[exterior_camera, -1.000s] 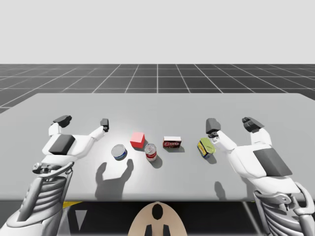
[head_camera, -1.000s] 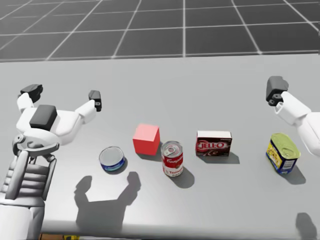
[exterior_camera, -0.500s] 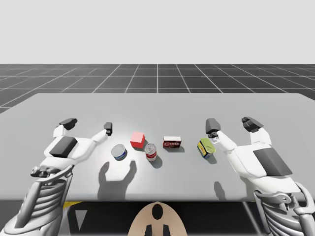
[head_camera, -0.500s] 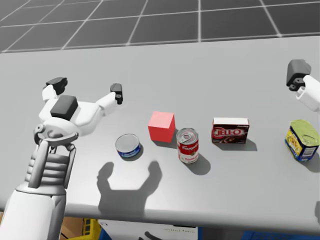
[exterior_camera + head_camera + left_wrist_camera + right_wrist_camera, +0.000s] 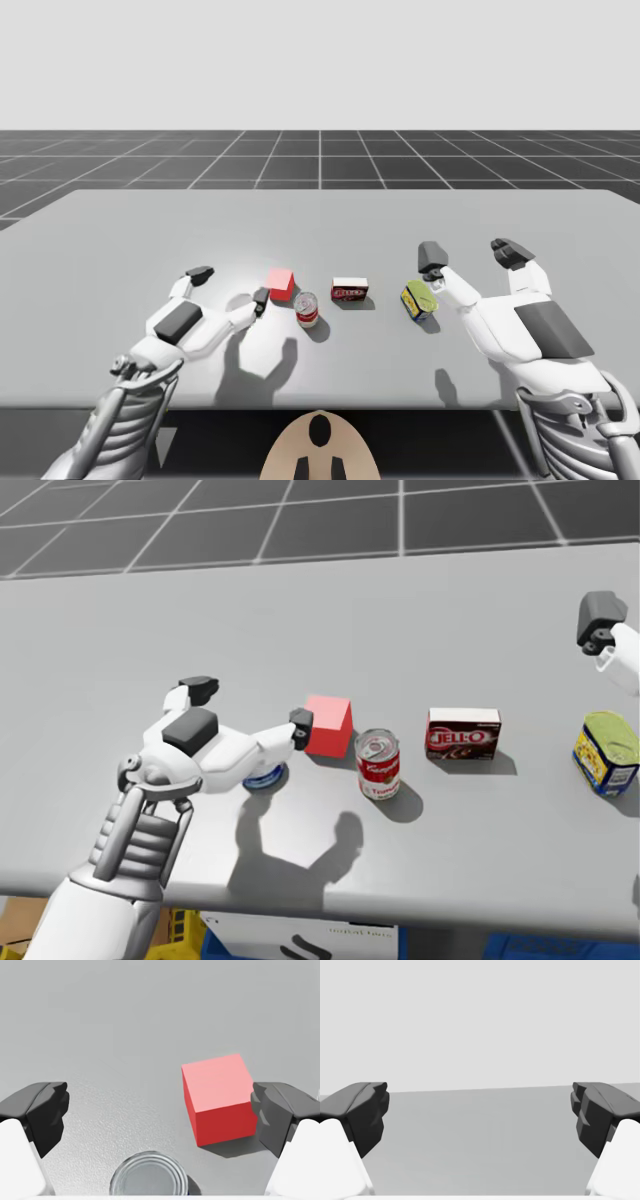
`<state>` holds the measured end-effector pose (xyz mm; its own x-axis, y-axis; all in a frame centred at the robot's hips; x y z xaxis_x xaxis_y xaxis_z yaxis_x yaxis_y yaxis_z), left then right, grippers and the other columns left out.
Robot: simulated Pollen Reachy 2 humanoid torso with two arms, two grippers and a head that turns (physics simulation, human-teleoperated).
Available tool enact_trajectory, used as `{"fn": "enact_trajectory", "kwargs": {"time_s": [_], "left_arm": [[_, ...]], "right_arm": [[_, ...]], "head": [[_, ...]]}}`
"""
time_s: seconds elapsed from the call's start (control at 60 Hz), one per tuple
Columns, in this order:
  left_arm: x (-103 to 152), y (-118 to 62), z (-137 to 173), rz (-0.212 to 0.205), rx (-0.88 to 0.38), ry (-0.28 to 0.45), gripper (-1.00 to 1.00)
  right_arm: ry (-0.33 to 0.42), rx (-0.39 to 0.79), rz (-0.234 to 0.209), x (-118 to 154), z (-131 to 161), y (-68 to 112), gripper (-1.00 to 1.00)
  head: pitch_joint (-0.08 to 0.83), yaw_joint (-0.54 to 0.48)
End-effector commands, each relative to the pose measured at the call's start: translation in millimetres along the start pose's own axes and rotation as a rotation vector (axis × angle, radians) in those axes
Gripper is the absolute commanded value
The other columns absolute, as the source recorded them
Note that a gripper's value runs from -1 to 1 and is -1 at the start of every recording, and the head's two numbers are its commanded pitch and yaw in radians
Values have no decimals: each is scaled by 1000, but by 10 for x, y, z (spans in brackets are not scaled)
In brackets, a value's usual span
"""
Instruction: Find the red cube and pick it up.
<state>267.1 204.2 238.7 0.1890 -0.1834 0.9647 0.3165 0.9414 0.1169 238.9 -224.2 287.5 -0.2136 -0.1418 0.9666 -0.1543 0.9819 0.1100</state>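
Note:
The red cube (image 5: 280, 284) (image 5: 328, 725) rests on the grey table, left of centre. My left gripper (image 5: 230, 285) (image 5: 250, 705) (image 5: 160, 1115) is open and still well above the table. In the left wrist view the cube (image 5: 220, 1097) lies below the fingers, partly hidden by one fingertip (image 5: 275, 1112), with a wide gap to the other. In the head view that fingertip (image 5: 300, 720) only appears to be at the cube's left face. My right gripper (image 5: 470, 252) (image 5: 480, 1115) is open at the right, with nothing between its fingers.
A short blue can (image 5: 265, 777) (image 5: 149, 1177) sits under my left gripper. To the right of the cube stand a red-and-white can (image 5: 307, 309) (image 5: 378, 765), a dark red box (image 5: 349, 291) (image 5: 463, 734) and a yellow-and-blue can (image 5: 418, 300) (image 5: 607, 752) next to my right arm.
My left arm has swung right and down, over the short blue can, bringing one finger closer to the red cube. My head has turned a little. The right arm has not moved.

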Motion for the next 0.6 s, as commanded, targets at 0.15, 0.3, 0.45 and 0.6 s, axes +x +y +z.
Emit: {"fn": "enact_trajectory", "kwargs": {"time_s": [0.15, 0.3, 0.45, 0.6], "left_arm": [[-239, -279, -307, 80, -61, 222, -1000], [-297, -374, -483, 107, -75, 278, -1000], [-326, -465, -650, 127, -74, 316, -1000], [-340, -537, -786, 139, -61, 330, -1000]], "right_arm": [[0, -1, -19, -11, 6, 14, -1000], [0, 1, -24, -7, 11, 8, -1000], [0, 3, -27, 0, 16, 0, -1000], [0, 4, -29, 9, 24, -5, -1000]], "head": [[636, 177], [634, 175], [636, 169], [640, 163]]}}
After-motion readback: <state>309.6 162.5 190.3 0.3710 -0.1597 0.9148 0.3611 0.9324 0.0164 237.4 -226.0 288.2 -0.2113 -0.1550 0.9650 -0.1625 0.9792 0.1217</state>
